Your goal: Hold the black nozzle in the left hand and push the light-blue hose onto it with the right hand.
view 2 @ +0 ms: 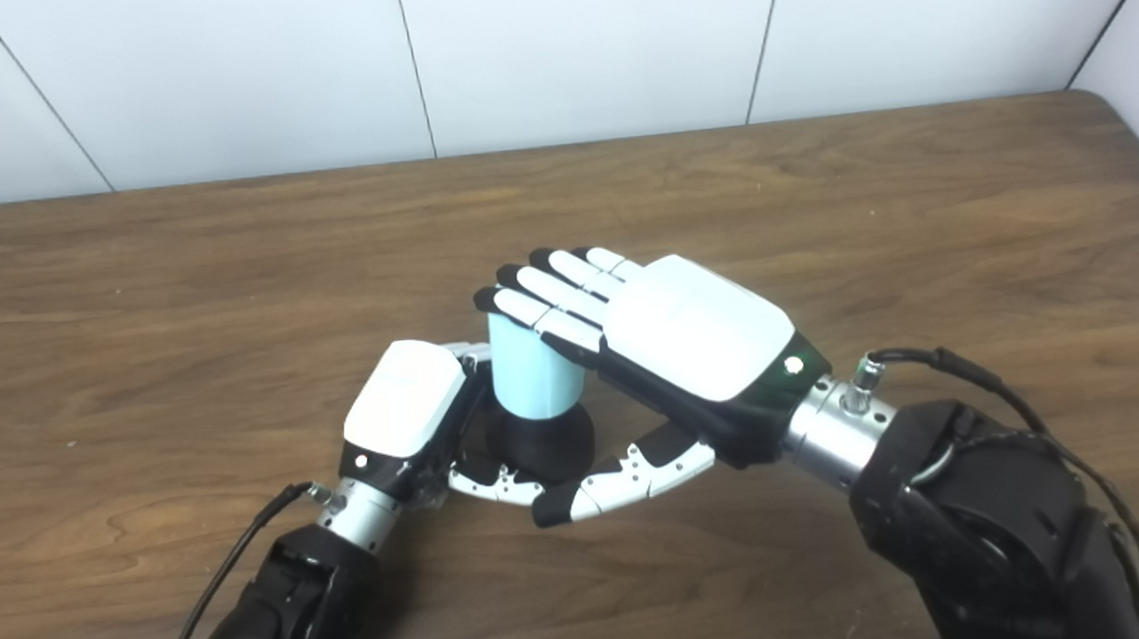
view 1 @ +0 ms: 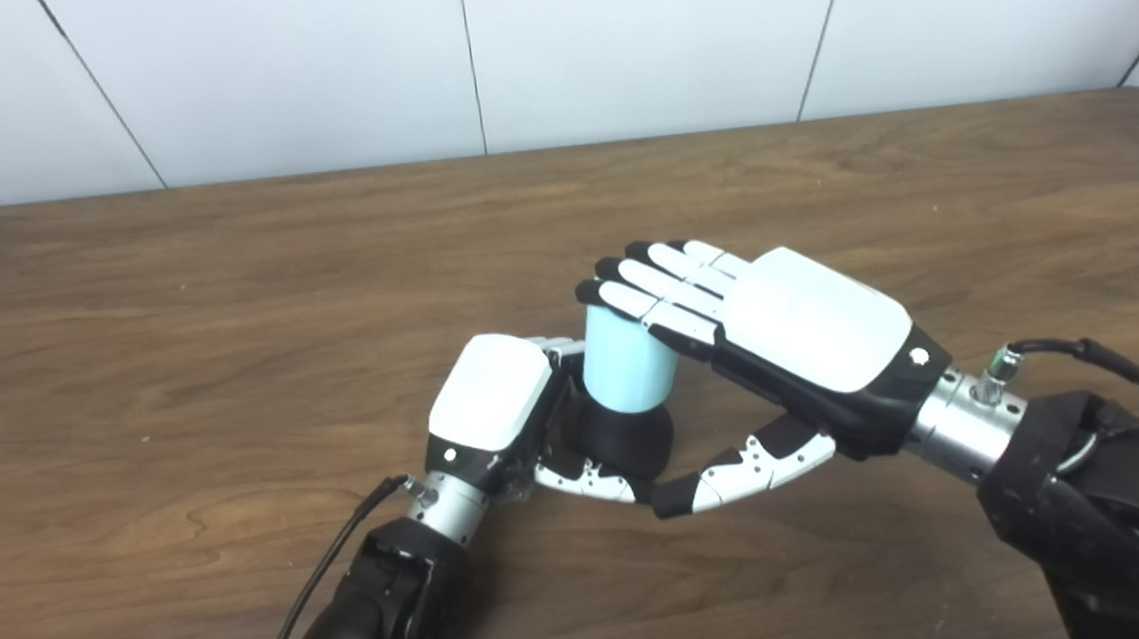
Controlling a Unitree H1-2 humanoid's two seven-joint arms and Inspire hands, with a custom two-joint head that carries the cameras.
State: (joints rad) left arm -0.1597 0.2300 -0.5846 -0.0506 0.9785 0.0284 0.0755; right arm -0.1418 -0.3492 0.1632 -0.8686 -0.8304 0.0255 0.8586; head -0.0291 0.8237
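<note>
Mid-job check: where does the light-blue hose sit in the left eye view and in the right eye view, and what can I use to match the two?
Left eye view: light-blue hose just right of centre, upright on the black nozzle, between both hands.
Right eye view: the same hose lies left of centre.
Shared landmark: the right hand, whose fingers lie over the hose top.

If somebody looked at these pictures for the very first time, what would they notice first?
Probably the light-blue hose standing upright in the middle of the wooden table, seated on the black nozzle. Then the two robot hands meeting around it: the left hand wraps the nozzle from the left, and the right hand lays its flat fingers on the hose's top.
</note>
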